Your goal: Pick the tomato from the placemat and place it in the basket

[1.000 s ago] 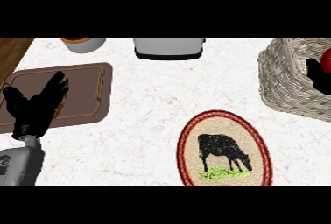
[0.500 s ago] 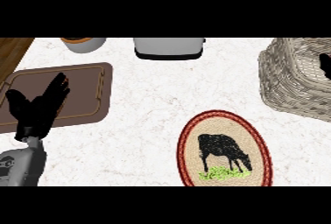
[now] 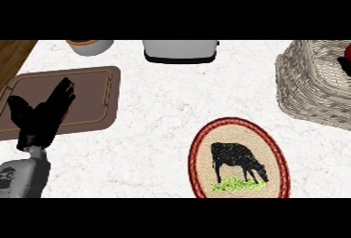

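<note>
The woven basket (image 3: 312, 88) stands at the right edge of the counter. Inside it, at the picture's right border, a black part of my right hand (image 3: 345, 67) shows, with a sliver of red just above it that may be the tomato (image 3: 348, 49). The rest of that hand is cut off. The oval placemat (image 3: 200, 158), red-rimmed with a black cow on it, lies at the lower middle and carries nothing. My left hand (image 3: 40, 116) rests open at the left with fingers up, over the near edge of a brown board.
A brown cutting board (image 3: 93, 90) lies at the left. A grey toaster (image 3: 182, 50) and an orange-rimmed bowl (image 3: 89, 45) stand along the far edge. A strip of wood (image 3: 14, 53) shows at the top left corner.
Over the basket, the right hand and the red patch have slid further toward the right border, so less of both shows. The left hand has barely moved.
</note>
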You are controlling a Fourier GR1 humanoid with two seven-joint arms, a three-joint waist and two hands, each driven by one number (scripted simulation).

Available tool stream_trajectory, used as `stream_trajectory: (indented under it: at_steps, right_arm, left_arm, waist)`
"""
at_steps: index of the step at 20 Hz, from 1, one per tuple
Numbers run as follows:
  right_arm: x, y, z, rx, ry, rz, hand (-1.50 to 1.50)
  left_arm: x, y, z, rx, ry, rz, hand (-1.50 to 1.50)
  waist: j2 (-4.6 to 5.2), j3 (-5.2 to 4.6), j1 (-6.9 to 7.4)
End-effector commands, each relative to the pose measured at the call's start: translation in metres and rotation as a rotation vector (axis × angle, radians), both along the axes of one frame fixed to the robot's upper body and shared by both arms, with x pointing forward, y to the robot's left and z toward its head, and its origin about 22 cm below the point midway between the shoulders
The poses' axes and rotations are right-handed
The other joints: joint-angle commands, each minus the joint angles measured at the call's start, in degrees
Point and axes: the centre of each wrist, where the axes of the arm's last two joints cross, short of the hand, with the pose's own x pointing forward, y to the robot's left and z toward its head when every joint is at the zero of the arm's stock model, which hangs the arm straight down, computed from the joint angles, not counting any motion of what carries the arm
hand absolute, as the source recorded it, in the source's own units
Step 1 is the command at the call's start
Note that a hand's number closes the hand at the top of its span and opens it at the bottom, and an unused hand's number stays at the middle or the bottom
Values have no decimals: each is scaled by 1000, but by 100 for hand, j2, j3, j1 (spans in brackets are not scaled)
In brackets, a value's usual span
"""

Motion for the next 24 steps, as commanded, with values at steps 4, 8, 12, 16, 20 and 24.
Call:
stream_trajectory:
  at_steps: [4, 8, 12, 16, 20, 24]
  right_arm:
    - [20, -21, -19, -4, -6, 34, -150]
    - [25, -13, 0, 47, -74, 90, -150]
    - [22, -42, 1, 223, -154, -38, -150]
    - [-9, -95, 17, 380, -269, -107, -150]
    - [-45, -140, 16, 478, -293, -127, -150]
    - [-91, -188, 21, 497, -240, -88, -150]
  left_arm:
    - [13, 9, 2, -7, -5, -4, 0]
    - [12, 7, 10, -17, 12, -1, 0]
    - [0, 5, 11, 12, 7, -7, 0]
    - [-2, -2, -2, -9, 4, 6, 0]
    - [-1, 5, -5, 5, 9, 16, 0]
    - [4, 0, -8, -5, -2, 21, 0]
  waist:
    - [4, -2, -26]
    - [-11, -3, -46]
    - [-12, 2, -3]
    - [-6, 4, -75]
    - [-2, 3, -100]
    - [10, 5, -123]
